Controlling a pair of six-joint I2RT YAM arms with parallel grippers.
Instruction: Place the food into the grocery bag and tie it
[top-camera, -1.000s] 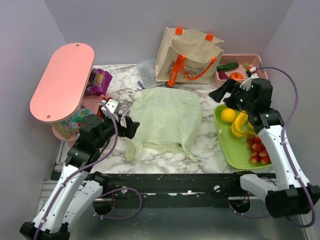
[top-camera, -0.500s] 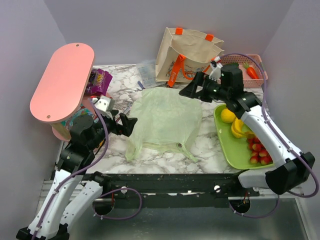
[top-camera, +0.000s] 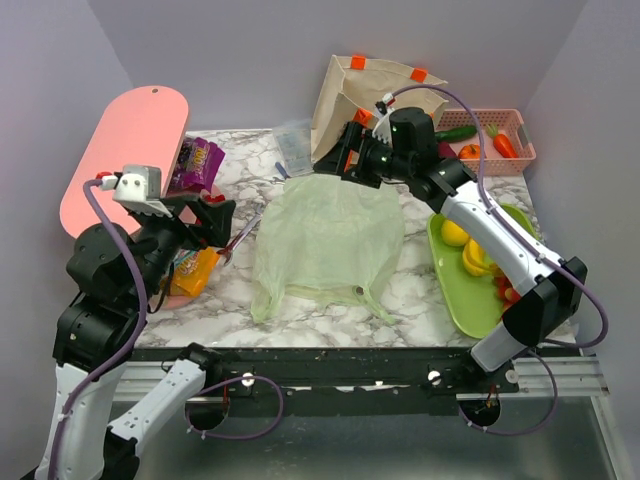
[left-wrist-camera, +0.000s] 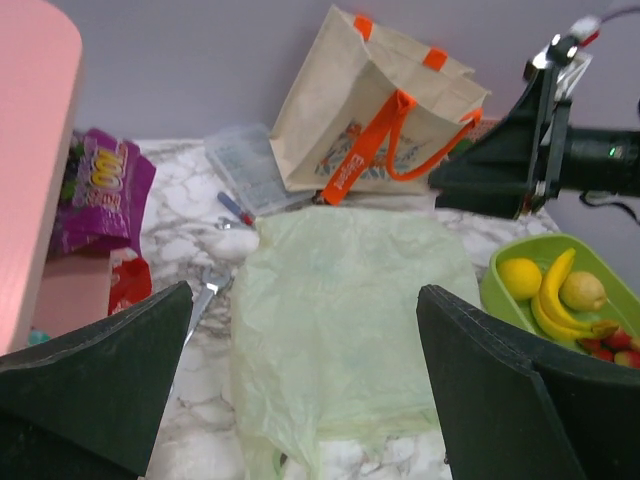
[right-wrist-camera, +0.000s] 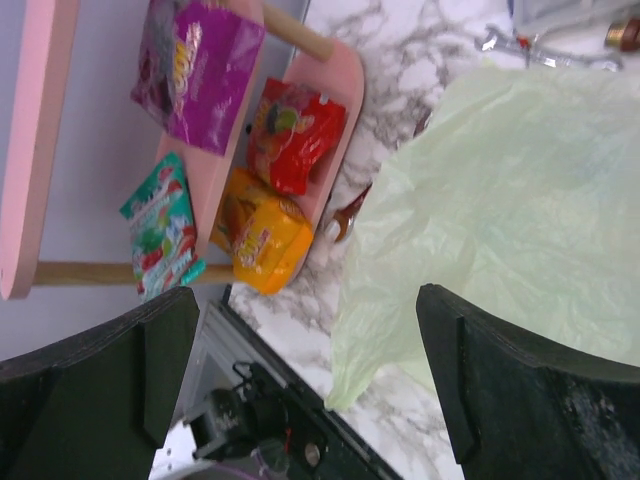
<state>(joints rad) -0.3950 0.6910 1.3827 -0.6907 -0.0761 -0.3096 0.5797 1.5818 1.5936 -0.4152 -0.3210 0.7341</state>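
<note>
The pale green grocery bag (top-camera: 325, 240) lies flat and crumpled mid-table, its handles toward the near edge; it fills the centre of the left wrist view (left-wrist-camera: 340, 320) and shows at right in the right wrist view (right-wrist-camera: 500, 220). The food rests on a green tray (top-camera: 470, 305) at right: a banana bunch (top-camera: 478, 255) and a yellow citrus (top-camera: 455, 232), both also in the left wrist view, banana (left-wrist-camera: 550, 300) and citrus (left-wrist-camera: 522, 275). My left gripper (top-camera: 212, 220) hovers open left of the bag, holding nothing (left-wrist-camera: 305, 300). My right gripper (top-camera: 338, 165) is open above the bag's far edge (right-wrist-camera: 308, 295).
A beige tote (top-camera: 375, 110) with orange handles stands at the back, a pink basket (top-camera: 505, 150) of vegetables to its right. A pink shelf (top-camera: 125, 160) at left carries snack packets (top-camera: 195, 165). A clear box (top-camera: 295, 145) and a wrench (top-camera: 240, 235) lie near the bag.
My right arm swung left from over the tray to the bag's far edge. My left arm lifted and drew back to the left. Both grippers stayed open.
</note>
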